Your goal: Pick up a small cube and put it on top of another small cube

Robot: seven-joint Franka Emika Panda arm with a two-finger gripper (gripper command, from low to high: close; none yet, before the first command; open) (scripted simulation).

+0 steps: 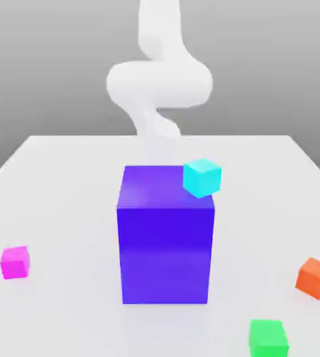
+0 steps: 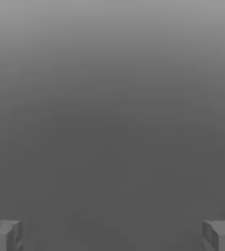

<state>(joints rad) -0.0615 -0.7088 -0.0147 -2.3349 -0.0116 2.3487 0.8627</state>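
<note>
Green cube (image 1: 268,338) at table (image 1: 65,209) front edge. Small cube (image 1: 14,263), magenta, near front-left edge, untouched. Gripper (image 2: 112,235) spread wide, empty, raised out of the fixed camera's view.

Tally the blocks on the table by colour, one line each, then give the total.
Blue-purple big block: 1
Cyan cube: 1
Pink cube: 1
Orange cube: 1
Green cube: 1
Total: 5
</note>
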